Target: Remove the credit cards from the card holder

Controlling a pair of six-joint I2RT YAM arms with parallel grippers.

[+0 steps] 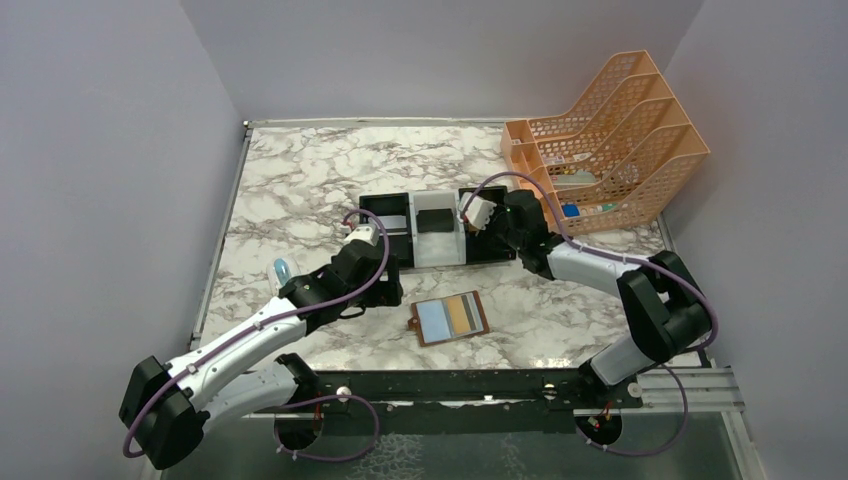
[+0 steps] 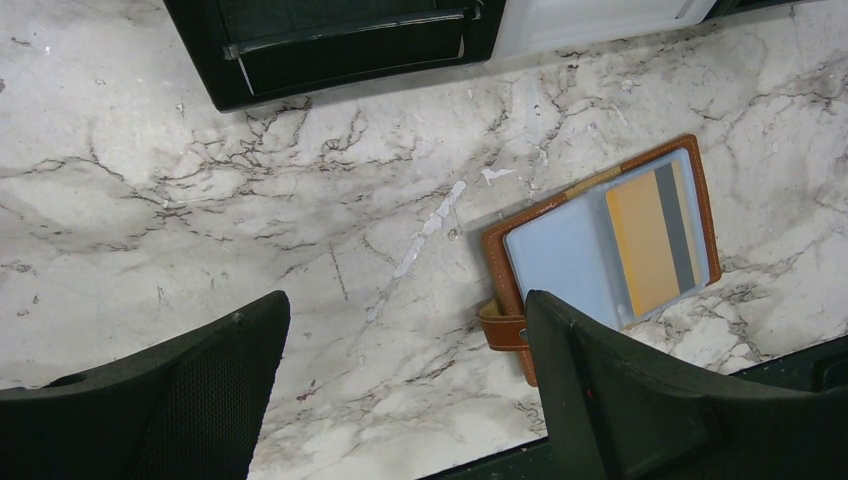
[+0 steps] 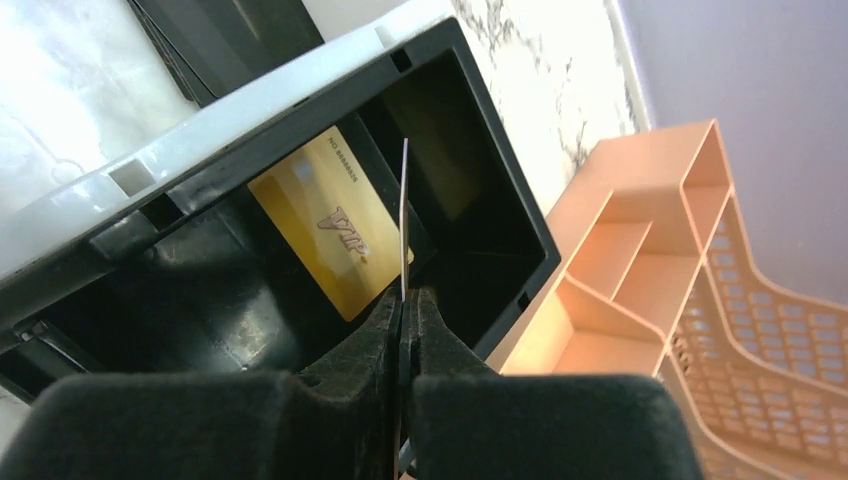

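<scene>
Left pincer [image 2: 402,315]: spread, empty, above the counter [image 2: 200,150]. Card holder [image 2: 560,250]: open flat on the counter, just right of that pincer, long axis slanting. A striped gold-tan card [image 2: 648,238] sits in its right pocket. The left arm is nearer. Right pincer [image 3: 404,300]: pressed together on a thin card [image 3: 404,215], edge-on, directly above the black tray compartment [image 3: 500,200], where a gold card [image 3: 330,235] lies flat.
</scene>
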